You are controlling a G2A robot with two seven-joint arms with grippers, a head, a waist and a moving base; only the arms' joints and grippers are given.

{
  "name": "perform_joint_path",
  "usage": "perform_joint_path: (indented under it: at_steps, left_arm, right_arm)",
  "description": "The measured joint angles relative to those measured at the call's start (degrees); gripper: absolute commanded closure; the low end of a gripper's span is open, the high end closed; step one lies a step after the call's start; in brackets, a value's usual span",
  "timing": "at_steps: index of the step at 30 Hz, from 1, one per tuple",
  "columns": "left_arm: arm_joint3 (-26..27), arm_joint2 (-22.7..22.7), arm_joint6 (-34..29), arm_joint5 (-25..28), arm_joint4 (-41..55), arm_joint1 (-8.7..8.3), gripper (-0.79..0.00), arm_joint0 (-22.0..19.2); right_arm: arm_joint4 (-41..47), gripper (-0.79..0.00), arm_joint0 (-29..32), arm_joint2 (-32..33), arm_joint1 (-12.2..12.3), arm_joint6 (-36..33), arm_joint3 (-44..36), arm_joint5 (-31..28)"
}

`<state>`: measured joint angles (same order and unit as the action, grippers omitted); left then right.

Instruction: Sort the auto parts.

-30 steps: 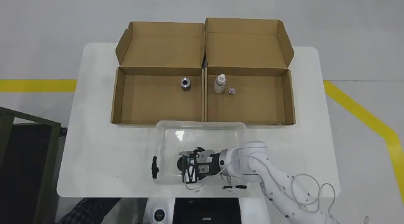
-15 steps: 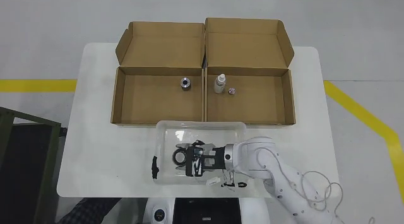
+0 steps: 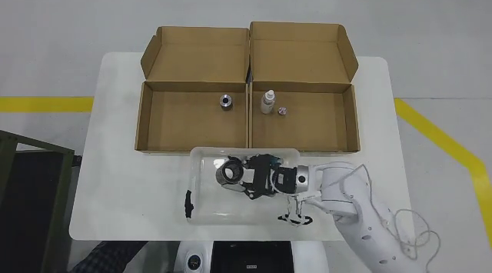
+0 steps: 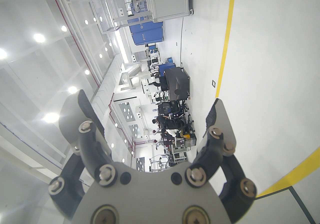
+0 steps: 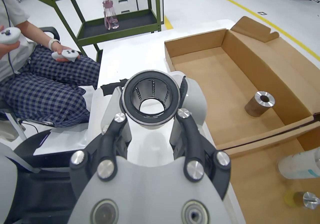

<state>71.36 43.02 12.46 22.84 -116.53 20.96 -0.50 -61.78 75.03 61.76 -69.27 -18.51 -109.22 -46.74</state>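
Note:
My right gripper [image 3: 238, 174] [image 5: 151, 103] is shut on a ring-shaped metal bearing [image 3: 227, 172] [image 5: 150, 122], held over the clear plastic tray [image 3: 244, 150] at the table's front. Beyond it the left cardboard box [image 3: 165, 123] [image 5: 220, 85] holds a short metal bushing [image 3: 224, 101] [image 5: 260, 103]. In the right cardboard box [image 3: 323, 127] lie a white bottle [image 3: 267, 101] [image 5: 300, 163] and a small metal part [image 3: 283, 110] [image 5: 303, 200]. My left gripper [image 4: 150, 115] is open, holds nothing and points away into the room.
A black part [image 3: 187, 202] hangs at the tray's left edge. Both boxes have their lids folded back. A green cart [image 3: 31, 196] stands left of the table.
My right gripper has moved from the tray's front part toward the boxes, with the bearing in it, and the arm has swung out to the right.

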Motion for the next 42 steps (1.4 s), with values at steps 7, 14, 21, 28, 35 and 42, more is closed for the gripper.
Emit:
perform_joint_path:
  at_steps: [7,14,21,28,35,42]
  left_arm:
    - [0.00,0.00,0.00,0.00,0.00,0.00,-0.785,0.00]
    - [0.00,0.00,0.00,0.00,0.00,0.00,-0.785,0.00]
    - [0.00,0.00,0.00,0.00,0.00,0.00,-0.785,0.00]
    - [0.00,0.00,0.00,0.00,0.00,0.00,-0.785,0.00]
    - [0.00,0.00,0.00,0.00,0.00,0.00,-0.785,0.00]
    - [0.00,0.00,0.00,0.00,0.00,0.00,-0.785,0.00]
  right_arm:
    - [7.92,0.000,1.22,3.83,0.65,0.78,-0.62,1.57]
    - [12.93,0.000,1.74,5.29,1.01,1.30,-0.71,2.61]
    - [16.53,0.000,1.50,5.30,1.16,1.77,-0.02,3.35]
    - [17.81,0.000,1.01,5.23,1.31,1.86,0.60,3.88]
    - [15.60,0.000,0.28,4.88,1.37,1.88,0.51,5.60]
    - [11.46,0.000,-1.39,3.13,1.14,2.06,0.43,8.22]
